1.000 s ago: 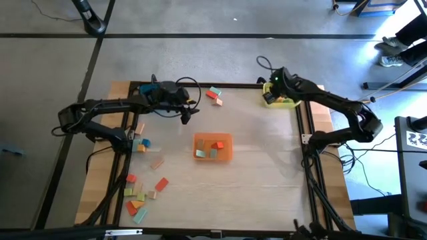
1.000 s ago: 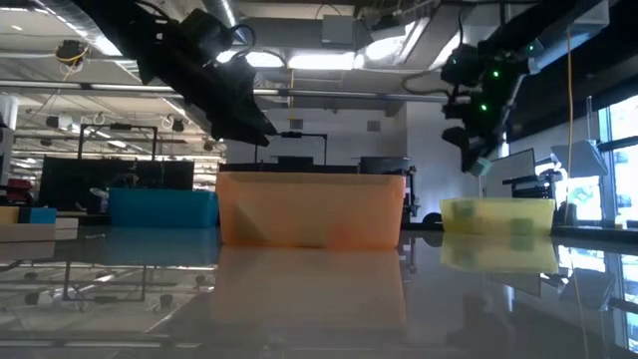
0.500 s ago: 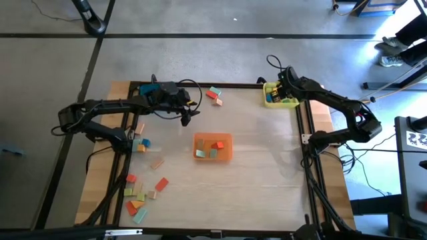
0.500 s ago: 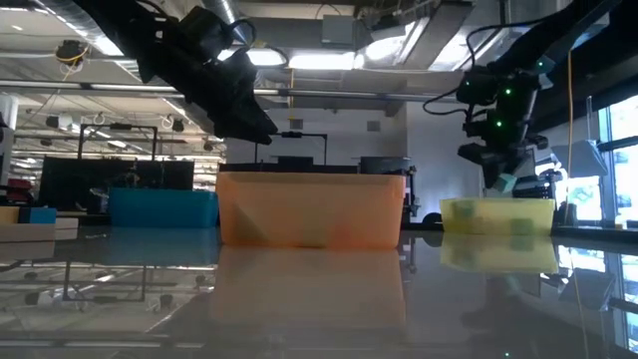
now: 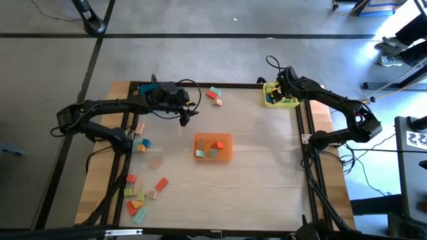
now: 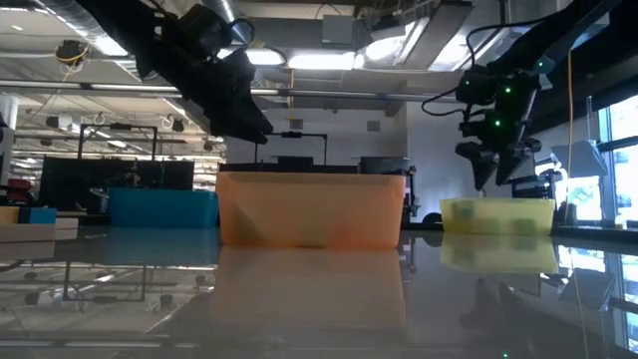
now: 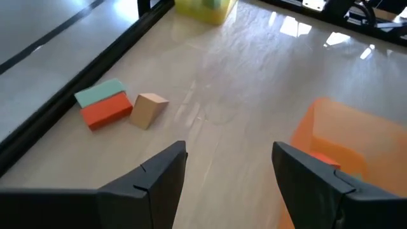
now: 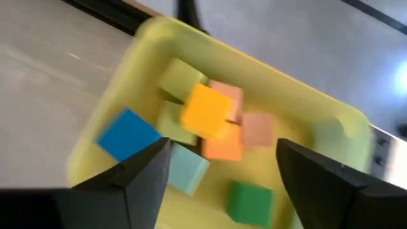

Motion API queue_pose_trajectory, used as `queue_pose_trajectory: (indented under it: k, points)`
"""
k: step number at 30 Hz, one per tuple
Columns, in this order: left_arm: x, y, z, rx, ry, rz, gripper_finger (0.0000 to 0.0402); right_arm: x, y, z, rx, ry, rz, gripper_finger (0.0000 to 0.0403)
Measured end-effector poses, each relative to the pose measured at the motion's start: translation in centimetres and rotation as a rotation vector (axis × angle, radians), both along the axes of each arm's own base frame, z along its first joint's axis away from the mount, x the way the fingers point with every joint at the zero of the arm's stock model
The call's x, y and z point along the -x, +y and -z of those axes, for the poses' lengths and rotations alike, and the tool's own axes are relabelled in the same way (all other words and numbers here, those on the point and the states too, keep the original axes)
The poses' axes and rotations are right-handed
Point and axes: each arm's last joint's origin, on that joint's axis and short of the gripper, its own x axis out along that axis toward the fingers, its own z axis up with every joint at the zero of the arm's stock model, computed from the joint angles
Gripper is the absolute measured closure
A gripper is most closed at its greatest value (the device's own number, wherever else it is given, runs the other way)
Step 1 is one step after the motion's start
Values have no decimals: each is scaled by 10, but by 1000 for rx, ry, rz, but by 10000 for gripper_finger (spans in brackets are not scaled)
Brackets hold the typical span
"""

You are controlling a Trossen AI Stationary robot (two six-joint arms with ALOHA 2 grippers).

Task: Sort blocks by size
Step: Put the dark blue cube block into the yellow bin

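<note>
The yellow tray at the table's far right corner holds several blocks, among them a light blue one, a blue one and an orange one. My right gripper hangs open just above it, holding nothing. My left gripper hovers open over the bare table left of the orange tray. Ahead of it lie a teal, a red and a tan block flat on the table.
The orange tray in mid-table holds a few blocks. A blue tray stands at the far left. Loose blocks lie along the left edge and at the near left. A black frame borders the table.
My right gripper has moved toward the table's right edge and down over the yellow tray, then opened and let go of a light blue block, which has dropped into the tray.
</note>
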Motion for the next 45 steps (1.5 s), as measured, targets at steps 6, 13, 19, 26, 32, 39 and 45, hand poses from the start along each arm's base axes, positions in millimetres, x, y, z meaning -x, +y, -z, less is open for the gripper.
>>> queue_pose_trajectory:
  k: [6,13,19,26,32,39,45]
  points:
    - [16,-9,-17,66,126,-35,180,-7,-6,-6,59,-87,-99,107]
    - [40,-21,-12,282,345,-150,180,-10,-9,-9,106,-116,-119,113]
    - [49,-30,1,390,523,-259,180,-13,-11,-12,137,-149,-159,113]
    - [55,-42,18,465,781,-383,180,-15,-12,-14,143,-186,-188,113]
    - [55,-50,34,511,1002,-429,180,-15,-12,-14,142,-192,-201,113]
    - [51,-57,54,511,1144,-416,180,-16,-12,-14,130,-211,-240,113]
    - [50,-66,71,467,1266,-309,180,-17,-11,-14,122,-223,-252,113]
